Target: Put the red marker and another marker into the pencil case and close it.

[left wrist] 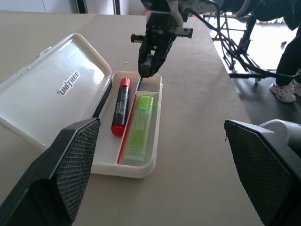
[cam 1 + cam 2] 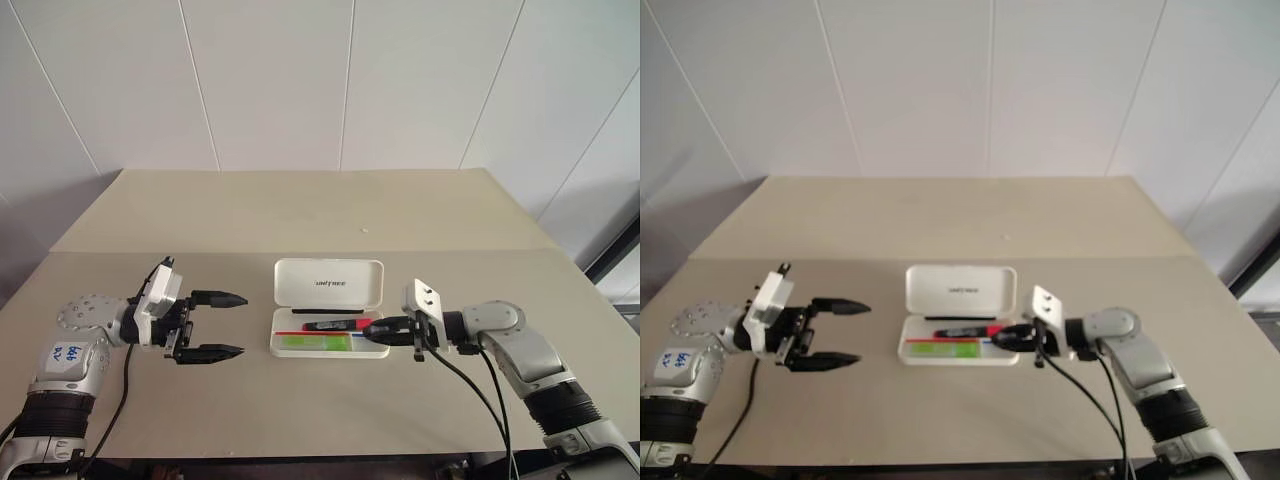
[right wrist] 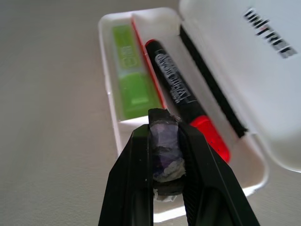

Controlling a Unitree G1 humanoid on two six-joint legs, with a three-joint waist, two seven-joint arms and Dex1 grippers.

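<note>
Background: a beige table [image 2: 330,215] with a straight seam across its top, its far edge against a white panelled wall [image 2: 300,80] marked by thin, slightly slanted joints. To the right of the table, a dark window frame [image 2: 615,262] at the foot of the side wall. Beyond the table's end, in the left wrist view, a dark floor [image 1: 268,99], black metal stands [image 1: 235,42] and a person's white shoe [image 1: 282,92], under bright daylight

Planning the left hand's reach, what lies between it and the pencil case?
Bare tabletop. In the left eye view, nothing sits between the open left hand and the pencil case.
</note>
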